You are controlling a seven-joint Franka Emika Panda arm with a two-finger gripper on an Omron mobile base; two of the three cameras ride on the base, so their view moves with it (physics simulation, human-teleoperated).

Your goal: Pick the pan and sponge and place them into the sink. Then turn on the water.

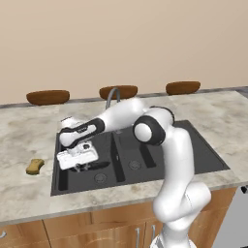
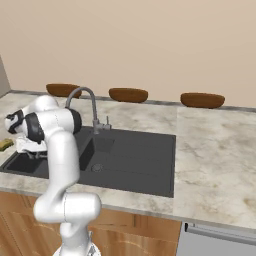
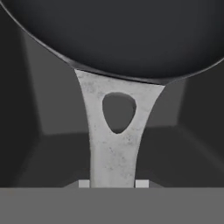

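Observation:
The black pan (image 3: 122,35) is held up over the left basin of the dark grey sink (image 1: 193,150), and basin walls show around it in the hand view. Its grey handle (image 3: 114,148) with a teardrop hole runs down between my fingertips (image 3: 141,183). My gripper (image 3: 112,183) is shut on that handle, one pad against each side. From the left base view the gripper (image 1: 80,167) hangs over the left basin, with the dark pan (image 1: 94,165) just under it. The yellow-tan sponge (image 1: 35,166) rests on the counter left of the sink. No water runs from the gooseneck faucet (image 1: 112,94).
Three brown oval stool backs line the back edge of the marble counter (image 2: 215,150). The faucet (image 2: 85,97) and its side lever (image 2: 106,122) stand behind the basins. The sink's divider (image 1: 116,160) separates the basins, and my arm arches over the middle.

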